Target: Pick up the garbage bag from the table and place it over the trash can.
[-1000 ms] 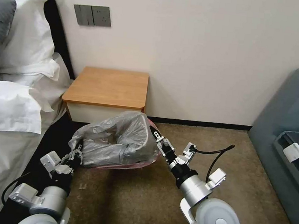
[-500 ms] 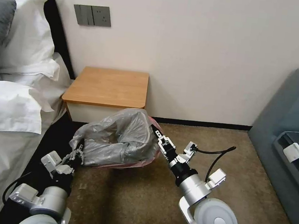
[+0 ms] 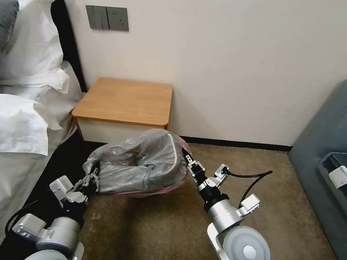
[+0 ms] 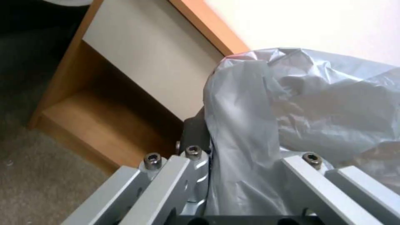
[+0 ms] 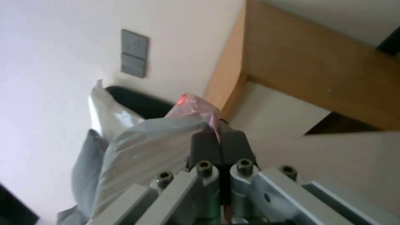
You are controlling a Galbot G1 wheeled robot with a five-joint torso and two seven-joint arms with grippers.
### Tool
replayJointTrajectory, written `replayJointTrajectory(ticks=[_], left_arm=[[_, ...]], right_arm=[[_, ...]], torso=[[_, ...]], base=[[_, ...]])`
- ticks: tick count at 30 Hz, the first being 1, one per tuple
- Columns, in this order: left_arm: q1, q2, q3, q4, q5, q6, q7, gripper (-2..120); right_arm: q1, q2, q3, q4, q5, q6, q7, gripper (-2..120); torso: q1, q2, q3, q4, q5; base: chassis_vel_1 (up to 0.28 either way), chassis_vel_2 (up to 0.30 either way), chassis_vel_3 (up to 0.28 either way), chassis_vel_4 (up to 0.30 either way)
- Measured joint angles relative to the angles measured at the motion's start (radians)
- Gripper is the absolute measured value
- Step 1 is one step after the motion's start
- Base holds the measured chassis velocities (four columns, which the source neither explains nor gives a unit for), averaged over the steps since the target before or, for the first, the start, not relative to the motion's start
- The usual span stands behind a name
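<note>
before the table [image 3: 127, 102], garbage bag [image 3: 140, 166] now slightly farther right

Bag [image 3: 138, 167]: thin grey translucent plastic, crinkled, pinkish-red rim edge along its lower and right sides. Spread wide, mouth open, billowed, sagging in the middle. Hangs low in front of the table [image 3: 127, 99].

Table: small, orange-brown wood top, bare; white drawer front, open low shelf beneath. Stands against the wall.

Trash can: hidden under the bag; cannot tell its seat.
</note>
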Motion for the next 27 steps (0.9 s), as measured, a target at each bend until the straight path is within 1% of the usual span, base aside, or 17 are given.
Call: replayJointTrajectory(ticks=[5, 9, 14, 23, 24, 25, 27], left_arm=[[0.006, 0.005, 0.003, 0.001, 0.022, 0.010, 0.028, 8], [0.009, 0.004, 0.007, 0.004, 0.033, 0.011, 0.043, 8], [0.004, 0.003, -0.001, 0.004, 0.016, 0.010, 0.044, 8], [-0.007, -0.001, -0.009, 0.005, -0.015, 0.005, 0.043, 8], [-0.010, -0.001, -0.012, 0.009, -0.014, 0.005, 0.041, 8], [-0.010, -0.001, -0.012, 0.009, -0.014, 0.005, 0.041, 8], [-0.016, 0.000, -0.022, 0.017, -0.007, 0.002, 0.038, 8]], right_arm=[[0.035, -0.010, -0.017, -0.025, -0.042, -0.012, 0.008, 0], [0.063, -0.026, -0.027, -0.043, -0.060, -0.040, 0.052, 0], [0.053, -0.051, -0.027, -0.055, -0.090, -0.072, 0.101, 0], [0.028, -0.077, -0.026, -0.039, -0.146, -0.091, 0.113, 0], [0.020, -0.086, -0.026, -0.022, -0.149, -0.091, 0.110, 4], [0.020, -0.086, -0.026, -0.022, -0.149, -0.091, 0.110, 4], [-0.005, -0.112, -0.020, 0.022, -0.159, -0.090, 0.106, 14]], torso=[[0.000, 0.000, 0.000, 0.0001, 0.0000], [0.000, 0.000, 0.000, 0.0001, 0.0000], [0.000, 0.000, 0.000, 0.0000, 0.0000], [0.000, 0.000, 0.000, 0.0001, 0.0001], [0.000, 0.000, 0.000, 0.0000, 0.0000], [0.000, 0.000, 0.000, 0.0000, 0.0000], [0.000, 0.000, 0.000, 0.0001, 0.0000]], base=[[0.000, 0.000, 0.000, 0.000], [0.000, 0.000, 0.000, 0.000], [0.000, 0.000, 0.000, 0.000], [0.000, 0.000, 0.000, 0.000], [0.000, 0.000, 0.000, 0.000], [0.000, 0.000, 0.000, 0.000], [0.000, 0.000, 0.000, 0.000]])
